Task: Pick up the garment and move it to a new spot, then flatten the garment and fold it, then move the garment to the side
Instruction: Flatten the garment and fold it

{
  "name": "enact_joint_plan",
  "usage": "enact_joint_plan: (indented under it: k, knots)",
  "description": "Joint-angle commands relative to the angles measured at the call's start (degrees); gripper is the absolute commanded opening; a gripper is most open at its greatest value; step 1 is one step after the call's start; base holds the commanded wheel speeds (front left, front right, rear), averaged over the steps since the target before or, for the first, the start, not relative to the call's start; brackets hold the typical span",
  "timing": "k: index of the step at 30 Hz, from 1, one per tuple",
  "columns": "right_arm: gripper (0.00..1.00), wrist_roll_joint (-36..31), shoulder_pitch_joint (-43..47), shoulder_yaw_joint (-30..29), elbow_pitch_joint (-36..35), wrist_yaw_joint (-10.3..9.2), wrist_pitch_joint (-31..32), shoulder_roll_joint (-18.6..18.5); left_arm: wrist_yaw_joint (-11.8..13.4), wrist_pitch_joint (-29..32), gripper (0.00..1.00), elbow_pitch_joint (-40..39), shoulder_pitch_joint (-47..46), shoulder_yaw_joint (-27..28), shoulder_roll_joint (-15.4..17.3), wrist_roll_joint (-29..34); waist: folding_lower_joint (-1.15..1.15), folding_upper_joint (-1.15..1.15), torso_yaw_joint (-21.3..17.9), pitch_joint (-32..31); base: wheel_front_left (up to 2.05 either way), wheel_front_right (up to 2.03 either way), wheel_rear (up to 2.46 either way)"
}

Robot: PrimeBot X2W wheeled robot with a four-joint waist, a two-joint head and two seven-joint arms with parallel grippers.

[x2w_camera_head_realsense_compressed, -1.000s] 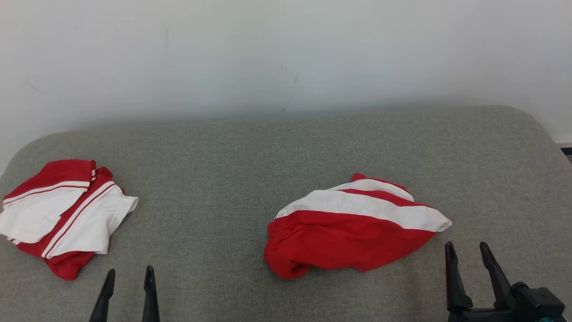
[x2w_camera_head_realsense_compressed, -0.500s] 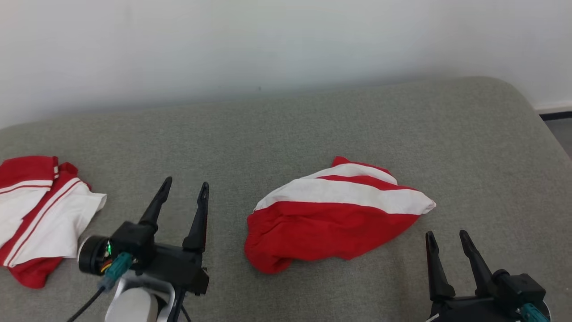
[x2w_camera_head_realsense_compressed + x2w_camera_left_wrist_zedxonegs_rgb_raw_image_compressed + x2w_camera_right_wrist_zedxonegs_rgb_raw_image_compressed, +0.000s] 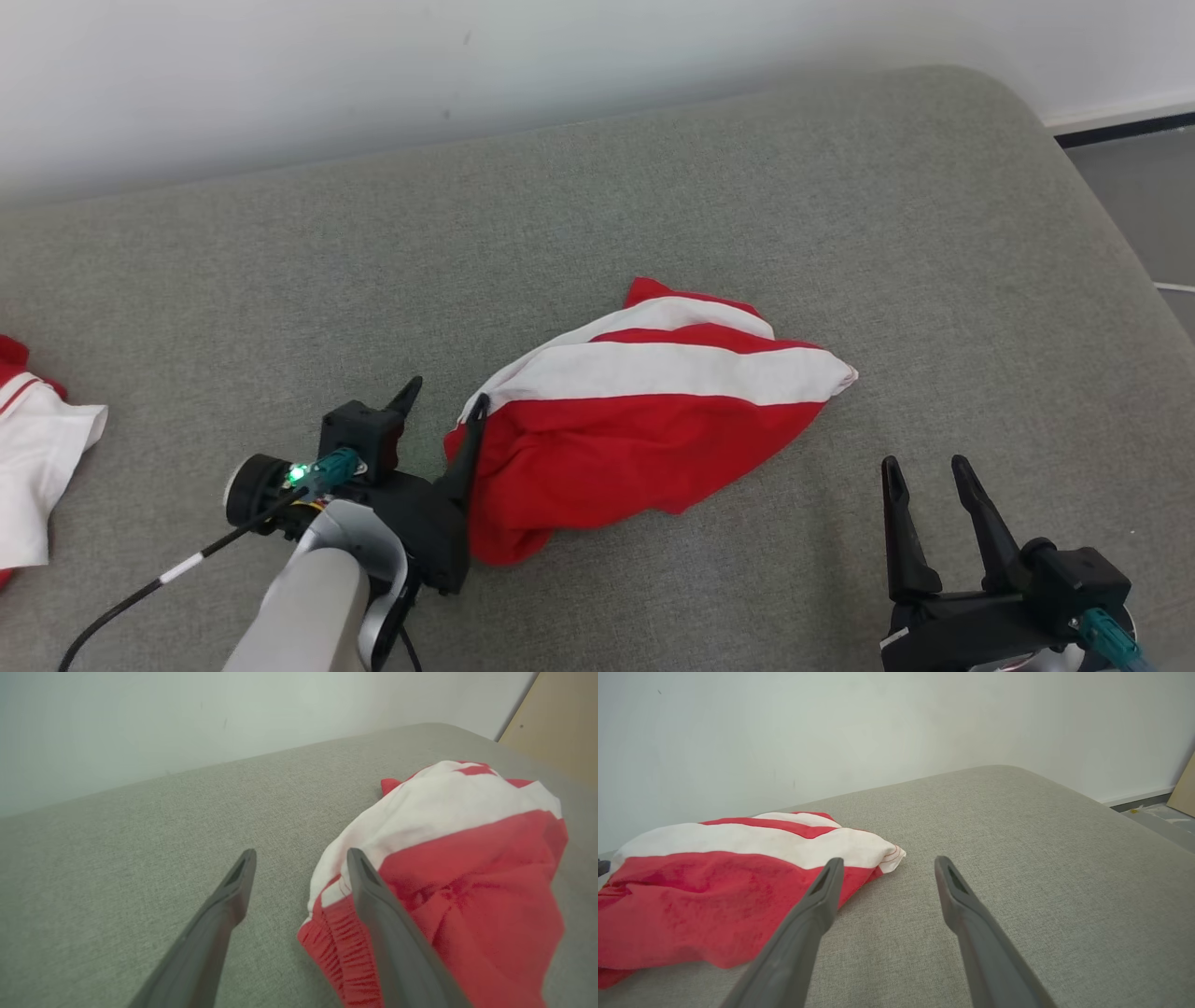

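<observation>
Nearest, at the lower right of the head view, the right pincer (image 3: 924, 464) stands open with its 2 dark fingers spread and nothing between them, over bare grey fabric just short of the garment's (image 3: 644, 439) near-right side. In the right wrist view that pincer (image 3: 888, 861) points past the garment's (image 3: 714, 891) white-banded corner, apart from it. At the lower left the pale left forearm (image 3: 308, 607) carries a black cable (image 3: 140, 588) and a small green light (image 3: 297, 474). Its left pincer (image 3: 447, 392) is also open, empty-handed, at the garment's left end. 1 finger lies along the red edge and the other is over bare counter (image 3: 233, 308). In the left wrist view the left pincer (image 3: 300, 854) has the gathered red hem of the garment (image 3: 467, 858) showing just inside its right finger. The garment lies crumpled near the middle of the grey fabric-covered counter, red nearest, 2 white bands farther back. A second red and white garment (image 3: 37, 467) lies at the far left edge, well apart. Beyond the counter's rounded far edge stand the pale wall (image 3: 373, 75) and a strip of floor (image 3: 1130, 177).
</observation>
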Motion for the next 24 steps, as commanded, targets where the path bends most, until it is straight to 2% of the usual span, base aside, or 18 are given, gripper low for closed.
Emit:
enact_joint_plan:
  k: [1, 11, 12, 13, 14, 15, 24]
  knots:
    - [1.0, 0.0, -0.8, 0.0, 0.3, 0.2, -0.4, -0.1, -0.2, 1.0, 1.0, 1.4, -0.9, -1.8, 0.0, -0.8, -0.02, -0.01, -0.8, 0.8, 0.0, 0.0, 0.0]
    - [1.0, 0.1, -1.3, 0.0, 1.5, 0.2, -0.9, -0.1, -0.1, 4.9, 1.0, 3.4, -1.6, -9.7, 0.6, -5.9, -0.02, -0.01, -0.8, 0.3, 0.0, 0.0, 0.0]
    - [1.0, -0.1, -1.4, 0.0, 1.3, 0.2, -1.0, -0.1, -0.1, 5.3, 0.6, 3.6, -1.6, -10.5, 0.7, -6.1, -0.02, -0.01, -0.9, 0.2, 0.0, 0.0, 0.0]
    - [1.0, -0.1, -1.4, -0.1, 1.0, 0.2, -1.1, -0.1, -0.1, 5.4, 0.4, 3.5, -1.7, -11.0, 0.8, -6.4, -0.02, -0.01, -0.9, 0.2, 0.0, 0.0, 0.0]
    - [1.0, -0.1, -1.4, -0.2, 0.8, 0.2, -1.1, -0.1, -0.1, 5.1, 0.06, 3.4, -1.9, -11.6, 0.9, -6.4, -0.02, -0.01, -0.9, 0.1, 0.0, 0.0, 0.0]
    - [1.0, -0.2, -1.4, -0.3, 0.7, 0.2, -1.2, -0.1, -0.1, 4.8, 0.0, 3.2, -2.0, -12.1, 1.0, -6.5, -0.02, -0.01, -0.9, 0.0, 0.0, 0.0, 0.0]
    - [1.0, -0.4, -0.4, -0.8, 0.4, 0.2, -1.3, -0.1, 0.4, 0.6, 0.0, 2.8, -4.8, -12.8, 2.4, -5.2, -0.02, -0.01, 0.1, -0.9, 0.0, 0.0, 0.0]
